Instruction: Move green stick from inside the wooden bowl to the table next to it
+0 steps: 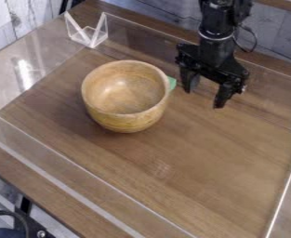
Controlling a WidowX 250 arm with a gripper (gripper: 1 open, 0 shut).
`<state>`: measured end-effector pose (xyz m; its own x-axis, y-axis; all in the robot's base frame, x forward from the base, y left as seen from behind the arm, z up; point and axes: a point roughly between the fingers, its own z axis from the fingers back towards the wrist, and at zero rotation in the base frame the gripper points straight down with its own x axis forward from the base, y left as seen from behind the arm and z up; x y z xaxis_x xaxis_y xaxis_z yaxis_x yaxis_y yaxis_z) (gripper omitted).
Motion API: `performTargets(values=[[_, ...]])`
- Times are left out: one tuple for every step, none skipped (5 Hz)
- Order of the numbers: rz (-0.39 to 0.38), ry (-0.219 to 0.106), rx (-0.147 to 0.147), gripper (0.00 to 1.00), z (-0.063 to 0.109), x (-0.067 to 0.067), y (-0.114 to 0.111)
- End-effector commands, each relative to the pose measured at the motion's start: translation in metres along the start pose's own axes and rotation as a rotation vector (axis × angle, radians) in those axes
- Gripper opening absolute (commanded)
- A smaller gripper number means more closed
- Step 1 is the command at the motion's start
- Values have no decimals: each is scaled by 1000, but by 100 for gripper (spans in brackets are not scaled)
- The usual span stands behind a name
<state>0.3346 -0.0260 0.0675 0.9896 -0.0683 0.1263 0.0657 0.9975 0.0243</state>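
Spread open and empty, the gripper (210, 89) hung fingers-down over the table (197, 163), just right of the bowl (125, 95) and apart from it. Its black fingers (218, 98) pointed at bare wood, with the dark arm rising behind them toward the top edge of the view.

That table was brown and wood-grained, fenced by clear acrylic walls (36, 163) along its edges. On it, left of center, sat the bowl, round, light tan, thick-walled, with grain showing inside. Its hollow looked bare.

At the far left corner a small clear folded piece (85, 30) stood against the wall, well apart from the bowl.

Smallest of all, the stick (170, 83) showed only as a sliver of bright green at the bowl's right rim, on the outer side, between bowl and gripper. Whether it lay flat on the table or leaned on the bowl could not be told.
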Motion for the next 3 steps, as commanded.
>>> performTargets(values=[[-1,-42,2,100,11,11,4],[1,-27,2,100,10,8,6],[-1,0,0,100,3,3,7]])
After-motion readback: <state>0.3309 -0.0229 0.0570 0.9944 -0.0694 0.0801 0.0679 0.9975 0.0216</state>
